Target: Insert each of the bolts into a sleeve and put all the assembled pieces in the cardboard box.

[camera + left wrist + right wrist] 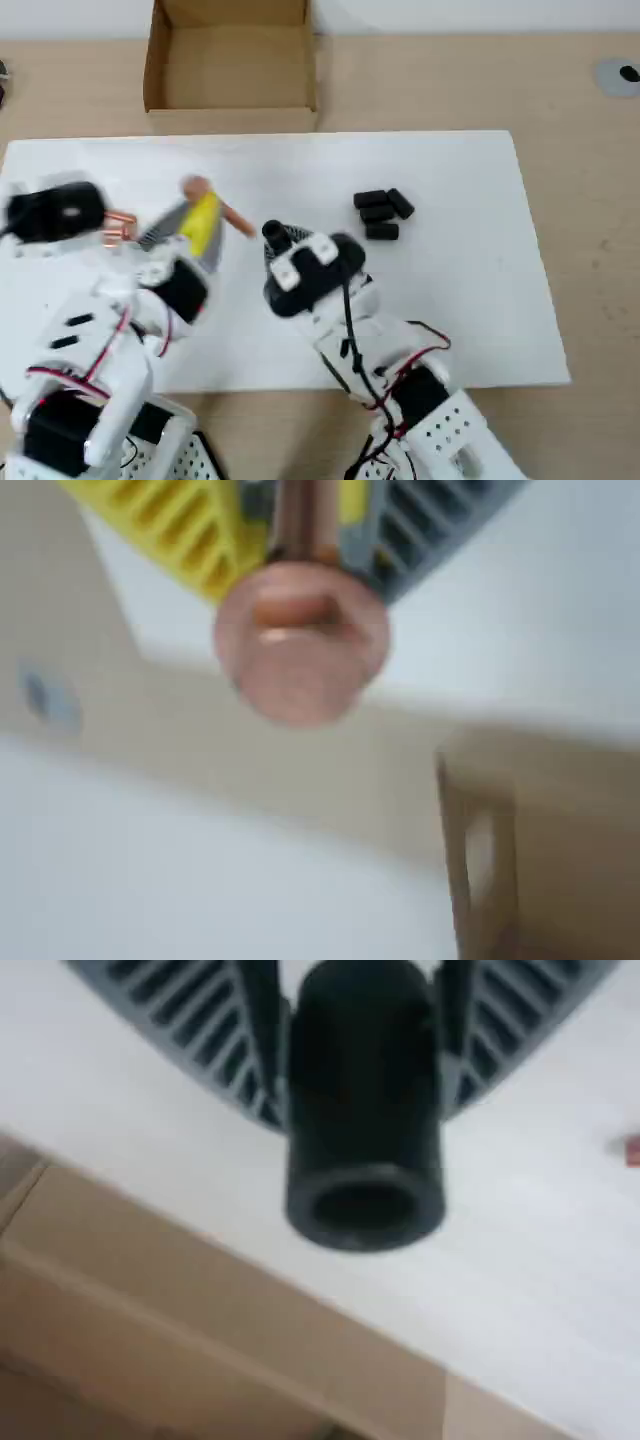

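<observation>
A light wooden table (590,250) spans the high view; a white rectangular sheet (480,320) lies flat across its middle, wood bare beyond its far, right and near edges; a grey round disc (617,76) with a dark spot sits near the far right corner; a pale strip (450,14) runs beyond the table's far edge; the light is soft and even.

Overhead; close wrist views toward box (232,68)

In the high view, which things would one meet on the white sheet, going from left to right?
Loose bolts → bolt held by the left gripper → sleeve held by the right gripper → group of spare sleeves.
</observation>
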Action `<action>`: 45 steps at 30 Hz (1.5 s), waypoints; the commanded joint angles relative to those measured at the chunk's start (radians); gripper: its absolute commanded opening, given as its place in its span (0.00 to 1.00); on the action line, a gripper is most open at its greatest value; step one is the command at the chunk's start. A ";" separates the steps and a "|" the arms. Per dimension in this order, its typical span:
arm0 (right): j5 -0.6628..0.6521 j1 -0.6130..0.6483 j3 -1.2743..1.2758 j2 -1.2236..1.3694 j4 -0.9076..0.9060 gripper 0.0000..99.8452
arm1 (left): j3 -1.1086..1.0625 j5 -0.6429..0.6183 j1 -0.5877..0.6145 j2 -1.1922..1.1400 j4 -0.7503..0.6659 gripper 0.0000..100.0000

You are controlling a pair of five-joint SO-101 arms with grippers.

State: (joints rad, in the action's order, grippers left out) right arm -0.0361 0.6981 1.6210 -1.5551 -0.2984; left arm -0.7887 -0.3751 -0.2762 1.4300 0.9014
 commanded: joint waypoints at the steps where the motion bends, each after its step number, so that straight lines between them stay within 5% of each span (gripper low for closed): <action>1: -0.068 0.013 0.082 -0.179 0.018 0.01 | 0.058 0.048 0.043 -0.007 -0.098 0.01; 9: -0.068 0.019 0.067 -0.398 -0.180 0.01 | 0.035 0.077 -0.064 -0.134 -0.095 0.01; 17: -0.066 0.019 0.067 -0.397 -0.180 0.01 | 0.084 0.077 -0.078 -0.298 -0.087 0.01; 45: -0.066 0.019 0.067 -0.397 -0.178 0.01 | 0.101 0.078 -0.158 -0.300 0.034 0.01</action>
State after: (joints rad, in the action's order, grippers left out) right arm -0.0959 0.7089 1.6932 -1.8052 -0.4764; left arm -0.7319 -0.3030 -0.4158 1.1231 0.9321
